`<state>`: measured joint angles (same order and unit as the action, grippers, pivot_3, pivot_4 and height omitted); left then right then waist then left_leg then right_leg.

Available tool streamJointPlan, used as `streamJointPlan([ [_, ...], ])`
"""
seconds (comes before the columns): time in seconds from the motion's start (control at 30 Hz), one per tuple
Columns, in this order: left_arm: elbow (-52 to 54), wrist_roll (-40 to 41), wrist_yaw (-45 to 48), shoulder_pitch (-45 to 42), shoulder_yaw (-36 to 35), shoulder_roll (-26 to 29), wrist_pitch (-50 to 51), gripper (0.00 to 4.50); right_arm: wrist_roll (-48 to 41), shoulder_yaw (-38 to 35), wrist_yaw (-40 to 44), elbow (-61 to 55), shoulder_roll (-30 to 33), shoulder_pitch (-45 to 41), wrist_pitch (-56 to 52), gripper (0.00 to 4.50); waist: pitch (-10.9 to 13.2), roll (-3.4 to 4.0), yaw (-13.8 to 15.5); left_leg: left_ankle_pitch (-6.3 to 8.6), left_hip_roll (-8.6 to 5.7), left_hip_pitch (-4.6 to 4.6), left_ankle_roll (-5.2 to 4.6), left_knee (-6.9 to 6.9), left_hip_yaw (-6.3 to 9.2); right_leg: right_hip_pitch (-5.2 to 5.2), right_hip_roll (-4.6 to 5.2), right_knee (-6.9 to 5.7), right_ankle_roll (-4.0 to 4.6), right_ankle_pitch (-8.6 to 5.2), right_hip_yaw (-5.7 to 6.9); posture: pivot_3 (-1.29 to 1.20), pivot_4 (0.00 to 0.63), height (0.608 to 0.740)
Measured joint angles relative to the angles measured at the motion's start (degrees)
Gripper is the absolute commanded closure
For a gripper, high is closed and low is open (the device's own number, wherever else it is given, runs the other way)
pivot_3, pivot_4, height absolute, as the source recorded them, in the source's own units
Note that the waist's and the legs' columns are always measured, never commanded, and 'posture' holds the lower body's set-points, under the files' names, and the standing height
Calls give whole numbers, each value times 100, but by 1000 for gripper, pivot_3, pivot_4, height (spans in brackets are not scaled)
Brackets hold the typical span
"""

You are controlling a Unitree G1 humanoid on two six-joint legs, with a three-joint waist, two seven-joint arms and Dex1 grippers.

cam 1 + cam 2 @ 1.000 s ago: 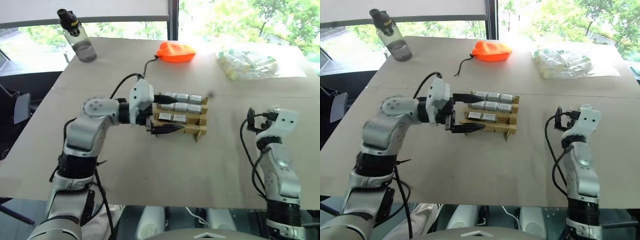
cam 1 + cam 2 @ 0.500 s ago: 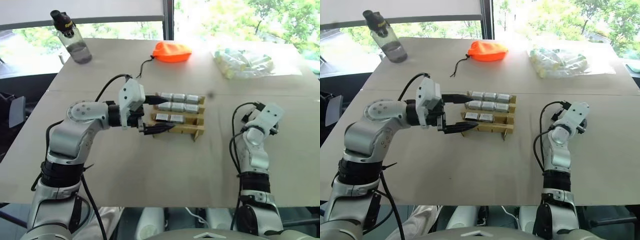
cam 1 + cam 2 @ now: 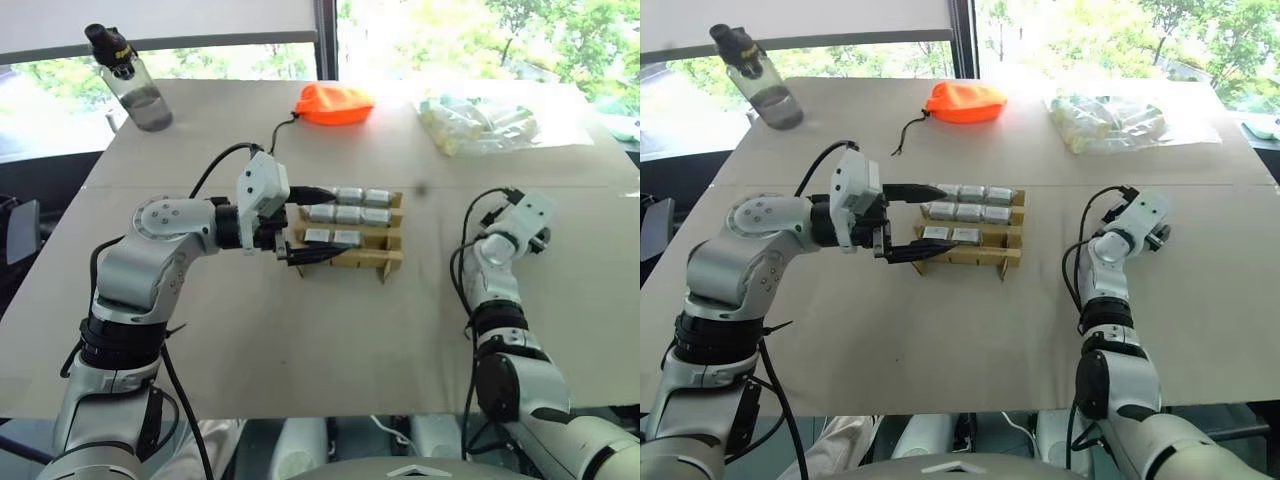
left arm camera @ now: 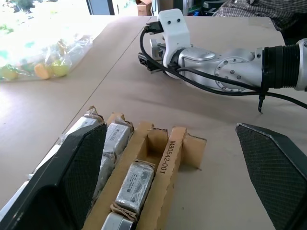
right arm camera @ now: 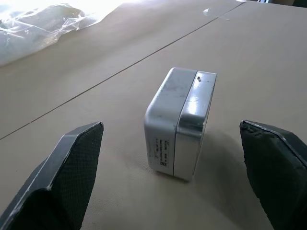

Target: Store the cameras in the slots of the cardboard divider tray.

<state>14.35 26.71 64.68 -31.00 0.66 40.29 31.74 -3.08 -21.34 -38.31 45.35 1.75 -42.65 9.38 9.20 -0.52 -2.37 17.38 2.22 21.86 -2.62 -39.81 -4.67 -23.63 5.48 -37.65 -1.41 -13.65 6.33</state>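
Cardboard divider tray [image 3: 345,232] sat near the middle of the table [image 3: 300,330], most of its slots already holding cameras [image 3: 348,213]; in the left wrist view the near row showed one slot still empty at its end. The left gripper [image 3: 915,220] lay level at the tray's left end with its two black fingers spread wide, one along the far row and one at the near edge, pinching nothing; judging by that straddle, it was there to brace the tray so it would not slide. One loose camera [image 5: 181,122] stood on edge on bare tabletop, squarely between the widely parted fingers of the right gripper [image 5: 175,158], which were apart from it on both sides; that line-up suggested a pick was being set up. The right gripper in the head views [image 3: 535,222] was well apart from the tray, with open table between them, so a carry across looked unobstructed. Orange pouch [image 3: 333,103], the clear bag of tubes [image 3: 480,122] and the bottle [image 3: 128,78] lay along the far edge, out of the way.
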Motion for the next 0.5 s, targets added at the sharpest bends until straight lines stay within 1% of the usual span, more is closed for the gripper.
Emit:
streamJointPlan([
  [0.13, -14, 0, -9, -26, 4, -11, -2, 52, 16, 15, -106, 298, 12, -159, 239, 0, 0, 0, -2, 0, 0, 0, 0, 5, -6, -3, 0, 2, 0, 0, -6, 0, 150, 726],
  [0.17, -14, 0, -10, -27, 4, -11, -2, 0, 29, 24, -110, 319, 14, -165, 266, 475, 0, 0, -2, 0, 0, 0, 0, 6, -7, -3, 0, 3, 0, 0, -6, 0, 150, 726],
  [0.23, -27, 0, -14, -27, 6, -14, -5, 0, 97, 73, -147, 444, 32, -175, 435, 908, 0, 0, -1, -1, 0, -1, 0, 15, -12, -5, 0, 8, 0, 0, -8, 0, 150, 726],
  [0.3, -39, -1, -18, -27, 10, -20, -6, 0, 152, 102, -210, 507, 34, -175, 512, 2038, 0, 0, -1, -2, 0, -5, 3, 25, -15, -6, 1, 14, 0, 0, -11, 0, 150, 726],
  [0.33, -39, 0, -19, -27, 11, -21, -6, 0, 171, 116, -225, 515, 34, -175, 541, 2293, 0, 0, -2, -3, 0, -6, 3, 28, -17, -6, 0, 15, 0, 0, -12, 0, 150, 726],
  [0.37, -39, 0, -21, -27, 11, -26, -6, 0, 188, 126, -231, 516, 34, -175, 578, 2852, 0, 0, -2, -3, 0, -8, 4, 32, -18, -6, 0, 17, 0, 0, -13, 0, 150, 726],
  [0.43, -39, 0, -26, -27, 17, -51, -6, 0, 259, 174, -252, 516, 37, -167, 641, 3553, 0, 0, -2, -4, 0, -9, 6, 37, -19, -6, 0, 20, 0, 0, -13, 0, 150, 726],
  [0.47, -39, 0, -26, -27, 28, -57, -7, 0, 279, 206, -265, 516, 36, -157, 663, 3773, 0, 0, -2, -5, 0, -9, 7, 39, -19, -6, -1, 22, 0, 0, -13, 0, 150, 726],
  [0.5, -39, 0, -26, -27, 39, -63, -7, 0, 292, 231, -275, 516, 36, -148, 690, 3766, 1, 1, -2, -5, 0, -8, 7, 40, -19, -7, -1, 23, 0, 0, -13, 0, 150, 726],
])
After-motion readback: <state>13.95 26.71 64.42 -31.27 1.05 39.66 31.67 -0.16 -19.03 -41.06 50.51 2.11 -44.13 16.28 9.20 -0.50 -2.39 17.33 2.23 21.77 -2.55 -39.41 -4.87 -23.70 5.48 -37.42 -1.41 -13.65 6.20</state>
